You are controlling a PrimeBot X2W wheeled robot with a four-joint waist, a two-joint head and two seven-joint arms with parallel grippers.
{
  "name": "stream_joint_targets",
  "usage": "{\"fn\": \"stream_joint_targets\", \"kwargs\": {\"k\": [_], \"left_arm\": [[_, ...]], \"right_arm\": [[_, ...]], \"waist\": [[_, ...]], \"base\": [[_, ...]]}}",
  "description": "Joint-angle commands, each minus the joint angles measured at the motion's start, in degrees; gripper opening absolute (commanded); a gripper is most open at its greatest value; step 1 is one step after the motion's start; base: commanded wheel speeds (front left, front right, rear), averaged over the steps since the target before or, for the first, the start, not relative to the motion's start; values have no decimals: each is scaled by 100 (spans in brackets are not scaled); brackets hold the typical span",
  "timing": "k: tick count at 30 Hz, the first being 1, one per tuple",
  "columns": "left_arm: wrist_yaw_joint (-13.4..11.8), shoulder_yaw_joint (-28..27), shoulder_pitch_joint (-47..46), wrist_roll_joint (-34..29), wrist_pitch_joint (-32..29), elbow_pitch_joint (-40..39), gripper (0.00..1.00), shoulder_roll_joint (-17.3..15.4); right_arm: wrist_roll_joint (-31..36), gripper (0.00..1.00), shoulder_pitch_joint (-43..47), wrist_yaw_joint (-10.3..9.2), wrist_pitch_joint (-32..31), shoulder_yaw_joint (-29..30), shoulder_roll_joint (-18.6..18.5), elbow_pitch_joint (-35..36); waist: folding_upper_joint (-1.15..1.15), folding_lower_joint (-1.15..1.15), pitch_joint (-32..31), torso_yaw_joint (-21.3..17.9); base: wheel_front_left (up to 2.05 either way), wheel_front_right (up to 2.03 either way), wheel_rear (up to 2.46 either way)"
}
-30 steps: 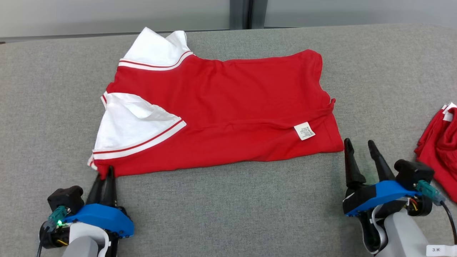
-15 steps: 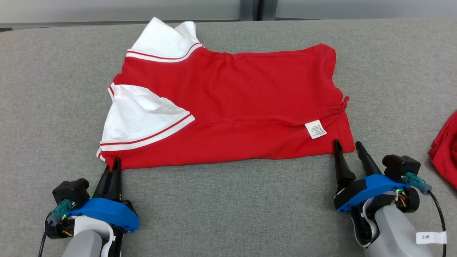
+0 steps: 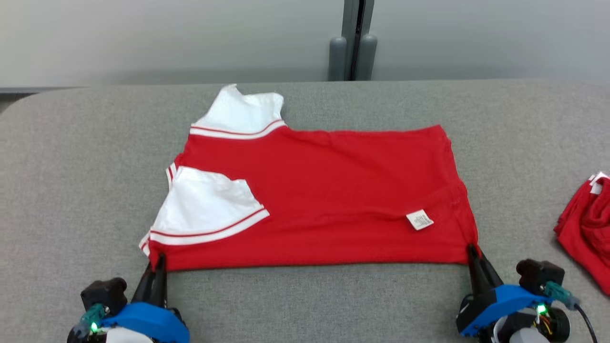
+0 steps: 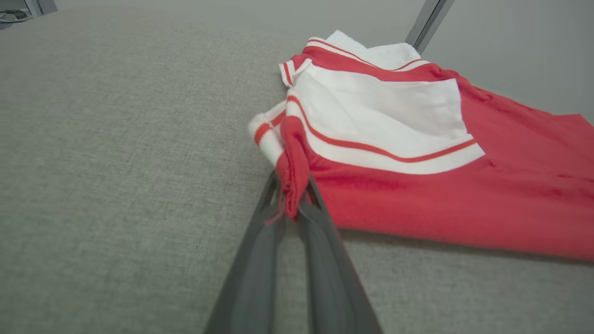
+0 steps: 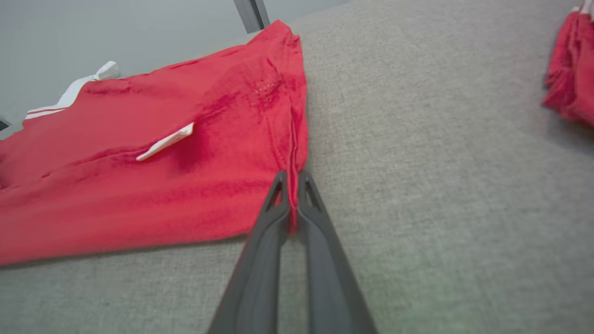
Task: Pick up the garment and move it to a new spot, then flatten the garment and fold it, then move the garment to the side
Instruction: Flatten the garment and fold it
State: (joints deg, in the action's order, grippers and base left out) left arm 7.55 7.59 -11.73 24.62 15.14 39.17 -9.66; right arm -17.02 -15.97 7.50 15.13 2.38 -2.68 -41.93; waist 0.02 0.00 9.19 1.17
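Grey fabric tabletop point(image 3: 71, 166) — a bunched red cloth point(image 3: 585, 228) near its right edge.

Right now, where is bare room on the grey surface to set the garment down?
Bare: the wide grey surface left of the garment; the near strip between left gripper and right gripper; the gap between garment and red cloth. Crowded: far right, where that cloth lies.

The garment point(image 3: 333, 190) lies spread on the table point(image 3: 71, 166), sleeves to the left, its label point(image 3: 419, 220) near the right end. The left gripper point(image 3: 159, 259) pinches its near left corner and the right gripper point(image 3: 472, 252) its near right corner. Well apart to the right lies a crumpled heap point(image 3: 586, 233), perhaps another garment. A post point(image 3: 352, 43) stands behind the table.
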Motion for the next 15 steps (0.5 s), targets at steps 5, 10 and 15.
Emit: {"fn": "stream_joint_targets", "kwargs": {"k": [5, 10, 15], "left_arm": [[-15, -211, 531, -260, -2, -88, 0, 159], [-14, -212, 1076, -414, -3, -287, 0, 328], [-14, -212, 1205, -475, -3, -539, 100, 405]], "right_arm": [[-194, 0, 656, -2, 3, 47, -44, 173], [-302, 0, 1129, -1, 3, 26, -43, 389], [-252, 100, 1148, -1, 3, 108, -42, 443]], "waist": [[-2, 0, -525, -94], [-2, 0, -698, -81], [-2, 0, -606, -24]], "base": [[0, 0, 0], [0, 0, 0], [0, 0, 0]]}}
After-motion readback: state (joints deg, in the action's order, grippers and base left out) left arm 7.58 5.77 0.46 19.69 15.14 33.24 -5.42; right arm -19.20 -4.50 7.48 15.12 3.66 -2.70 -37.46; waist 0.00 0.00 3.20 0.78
